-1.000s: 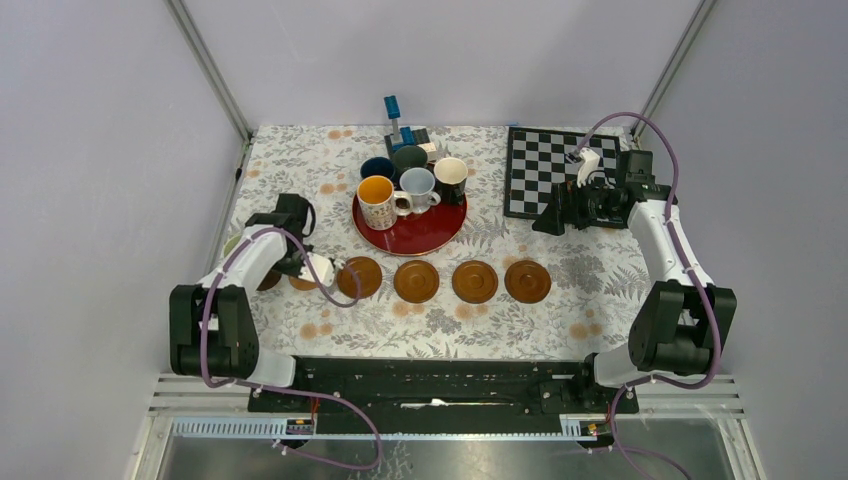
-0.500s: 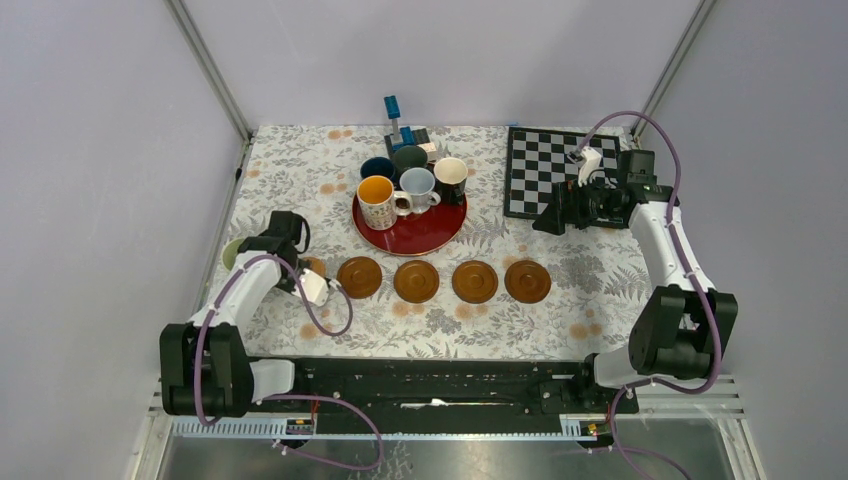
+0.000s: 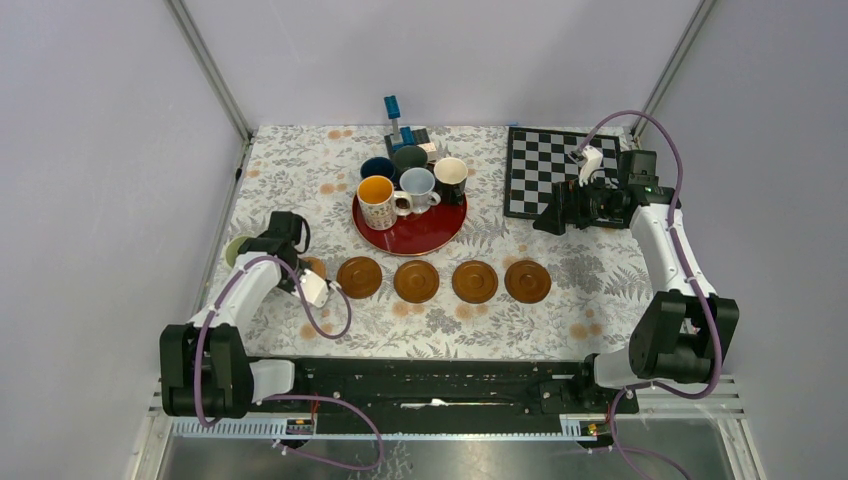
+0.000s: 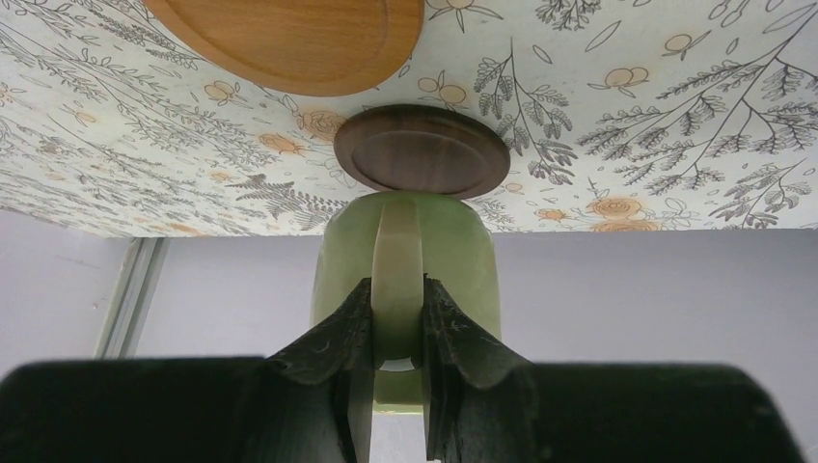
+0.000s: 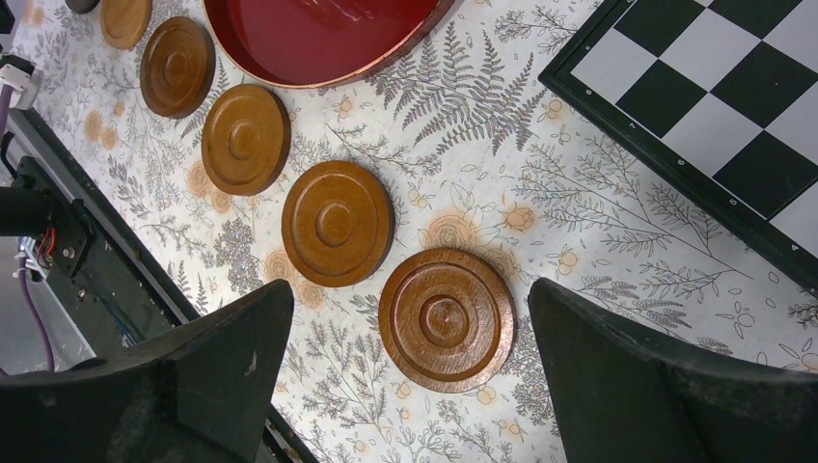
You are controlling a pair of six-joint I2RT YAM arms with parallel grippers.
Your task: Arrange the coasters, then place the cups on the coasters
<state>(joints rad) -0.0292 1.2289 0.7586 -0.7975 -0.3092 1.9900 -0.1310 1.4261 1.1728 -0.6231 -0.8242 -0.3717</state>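
My left gripper [image 4: 397,318] is shut on the handle of the pale green cup [image 4: 453,260], at the table's left edge [image 3: 237,250]. The cup's base sits at a dark brown coaster [image 4: 422,151]; I cannot tell whether they touch. A tan coaster [image 4: 289,39] lies beside it. Several brown coasters [image 3: 416,281] form a row across the table's front, the rightmost [image 5: 446,318] under my open, empty right gripper [image 5: 407,289]. The other cups stand grouped on the red tray [image 3: 420,232], among them a patterned one with an orange inside [image 3: 376,200].
A chessboard [image 3: 550,170] lies at the back right, under my right arm. A blue-handled tool on a dark block [image 3: 397,122] stands behind the tray. The enclosure's wall rises just past the table's left edge [image 4: 193,280].
My left gripper turned and shifted a little with the green cup, and is still moving slowly. My right gripper hardly moved.
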